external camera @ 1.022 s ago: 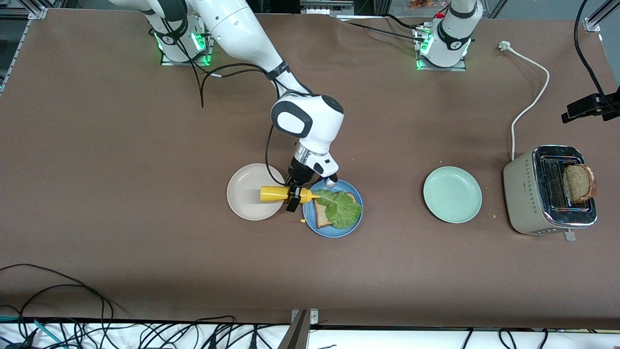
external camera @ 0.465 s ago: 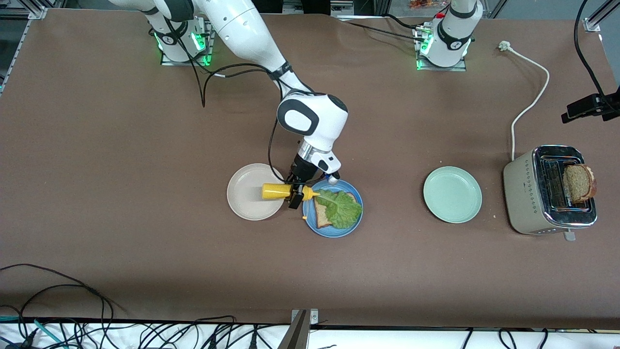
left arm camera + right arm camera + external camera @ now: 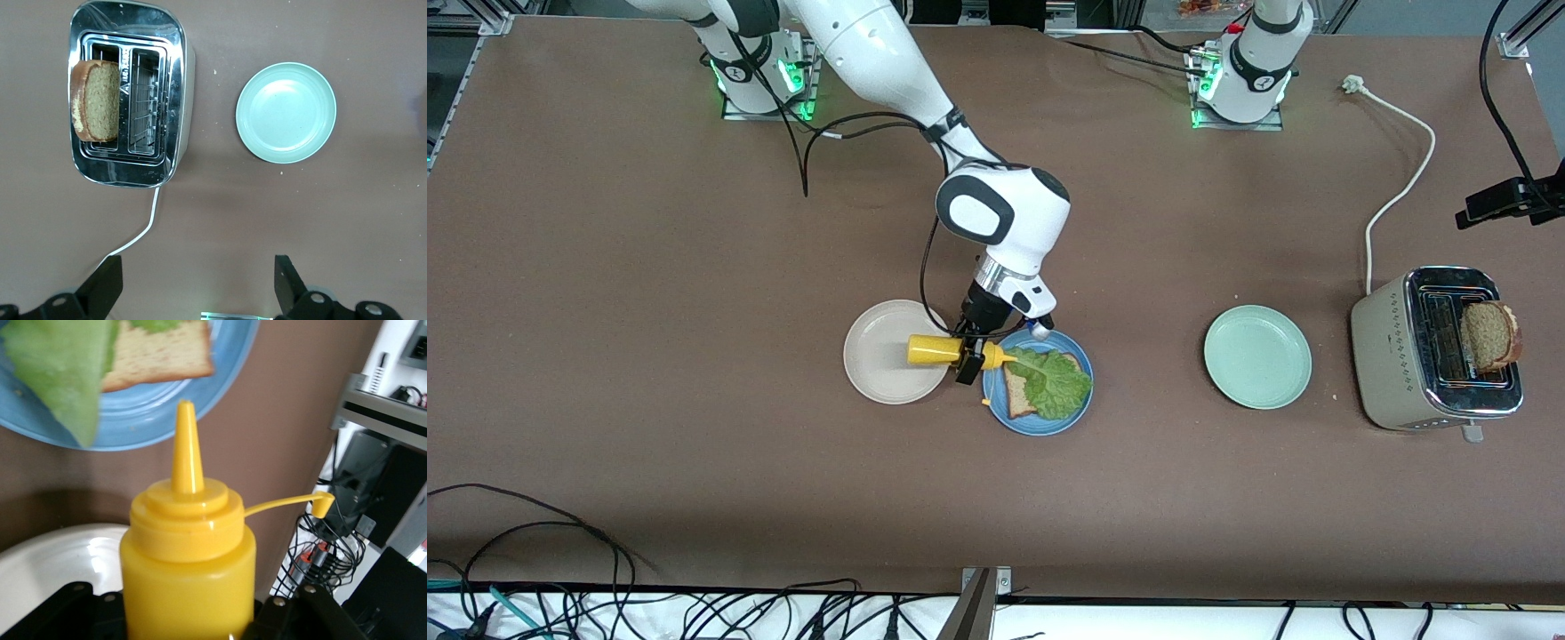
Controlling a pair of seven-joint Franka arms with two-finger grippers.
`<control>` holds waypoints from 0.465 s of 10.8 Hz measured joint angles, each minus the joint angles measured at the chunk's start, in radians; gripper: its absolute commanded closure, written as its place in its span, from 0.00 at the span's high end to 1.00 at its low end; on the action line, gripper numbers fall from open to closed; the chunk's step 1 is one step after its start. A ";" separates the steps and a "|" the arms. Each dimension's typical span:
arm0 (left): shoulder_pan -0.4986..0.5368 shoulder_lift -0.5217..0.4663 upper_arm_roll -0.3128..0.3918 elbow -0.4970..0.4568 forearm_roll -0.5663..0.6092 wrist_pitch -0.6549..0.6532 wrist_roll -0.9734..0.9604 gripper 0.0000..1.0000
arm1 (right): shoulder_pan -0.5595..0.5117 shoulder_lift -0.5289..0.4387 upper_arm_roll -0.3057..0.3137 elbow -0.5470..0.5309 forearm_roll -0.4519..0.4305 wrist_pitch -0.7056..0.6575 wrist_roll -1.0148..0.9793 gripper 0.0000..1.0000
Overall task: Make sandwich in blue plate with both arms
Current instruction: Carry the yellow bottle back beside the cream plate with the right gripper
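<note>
While the right gripper (image 3: 967, 354) hangs just left of center in the front view, it's clamped on a yellow squeeze bottle (image 3: 935, 350) held sideways, body over the beige plate (image 3: 876, 373) and the nozzle poking toward the blue plate (image 3: 1049, 425). Fingers grip the bottle right by its shoulder, so the cap end sticks out past them. In the right wrist view the bottle (image 3: 188, 568) fills the lower middle, its open cap (image 3: 323, 501) dangling on a thin strap, tip aimed at the blue plate's (image 3: 167, 427) rim at the top of the frame.

On that blue plate sits one bread slice (image 3: 1017, 394) with a lettuce leaf (image 3: 1056, 382) draped over it, just past the nozzle and not touching the fingers. So it's an open half sandwich so far, lower center of the front view.

The second slice of bread (image 3: 1488, 335) is standing in the toaster (image 3: 1423, 373) at the right edge, with the mint-green plate (image 3: 1257, 356) between toaster and blue plate. The left arm is waiting up high; its gripper (image 3: 199, 283) shows at the right edge of the front view and in the left wrist view, fingers spread wide with nothing in them, looking down over the toaster (image 3: 170, 100) and green plate (image 3: 285, 112).

Compared to a second ago, the right arm's wrist has drifted a touch toward the right of the frame but the bottle has hardly moved. Everything else hasn't budged
</note>
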 measured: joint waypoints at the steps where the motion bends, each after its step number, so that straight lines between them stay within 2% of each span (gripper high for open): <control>1: 0.007 0.003 0.001 0.000 0.000 0.000 0.000 1.00 | -0.001 -0.033 -0.005 0.007 0.062 -0.012 -0.010 0.00; 3: 0.013 0.007 0.004 0.000 0.000 0.001 0.000 1.00 | -0.025 -0.128 -0.013 0.004 0.171 -0.069 -0.068 0.00; 5: 0.014 0.022 0.005 0.001 0.025 0.003 0.000 1.00 | -0.107 -0.240 -0.023 -0.025 0.362 -0.094 -0.185 0.00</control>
